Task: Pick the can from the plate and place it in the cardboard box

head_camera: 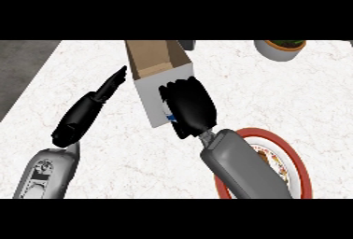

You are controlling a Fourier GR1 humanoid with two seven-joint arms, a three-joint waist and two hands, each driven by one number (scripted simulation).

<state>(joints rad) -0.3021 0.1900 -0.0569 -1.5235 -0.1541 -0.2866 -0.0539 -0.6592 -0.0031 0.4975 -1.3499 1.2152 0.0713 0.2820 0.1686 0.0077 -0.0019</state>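
Note:
My right hand (189,106) hangs in front of the cardboard box (155,58), its fingers curled round the can (169,116), of which only a small white and blue sliver shows at the hand's left edge. The box stands open at the top, with a brown inside and white outer walls. The red-rimmed plate (289,154) with a patterned middle lies at the lower right, partly hidden under my right forearm. My left hand (89,109) is open with straight fingers, just left of the box and apart from it.
A grey bowl (279,48) with dark contents stands at the back right. The white marble counter (296,93) ends at the left, where a dark floor shows.

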